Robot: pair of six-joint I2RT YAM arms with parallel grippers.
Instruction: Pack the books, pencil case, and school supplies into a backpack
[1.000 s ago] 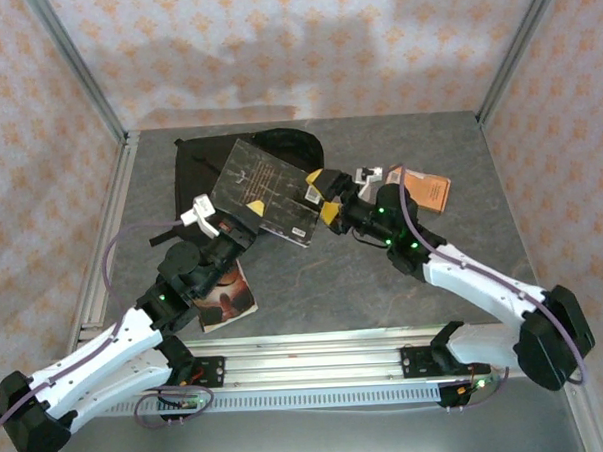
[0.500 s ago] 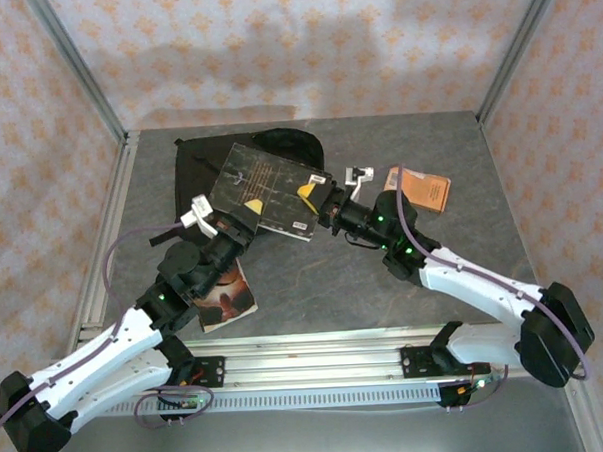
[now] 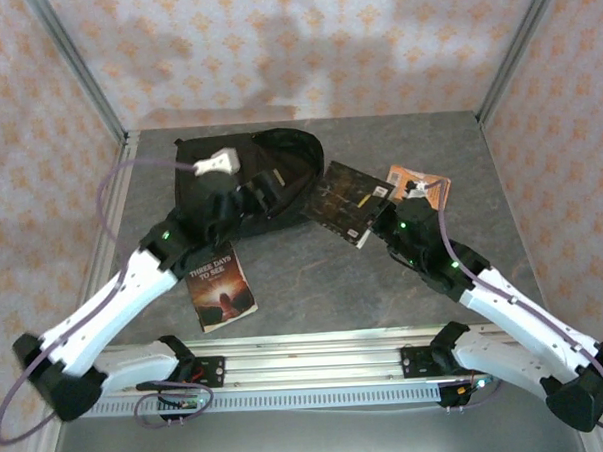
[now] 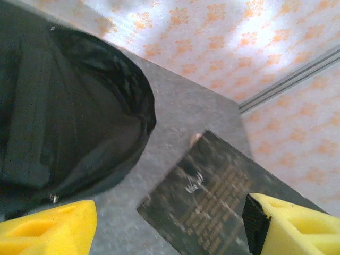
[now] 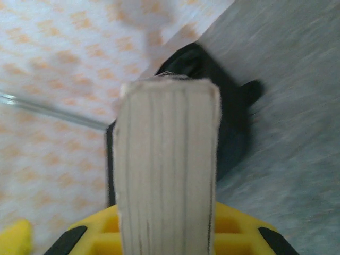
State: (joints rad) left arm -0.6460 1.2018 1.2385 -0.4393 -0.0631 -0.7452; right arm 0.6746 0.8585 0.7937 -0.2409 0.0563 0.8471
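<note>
While the right gripper clamps the black-grey paperback, tilted, long axis toward the black fabric backpack, the left gripper, having released it, gapes empty.

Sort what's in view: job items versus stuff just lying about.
Job: backpack; black-grey book, gripped in the right tool; red-glow book; orange booklet.
Not job: aluminium rail; purple cable. Both are rig parts.

I let the left gripper off the book and swung it back over the backpack. The right gripper has clamped the book's edge and carried it right, off the backpack.
</note>
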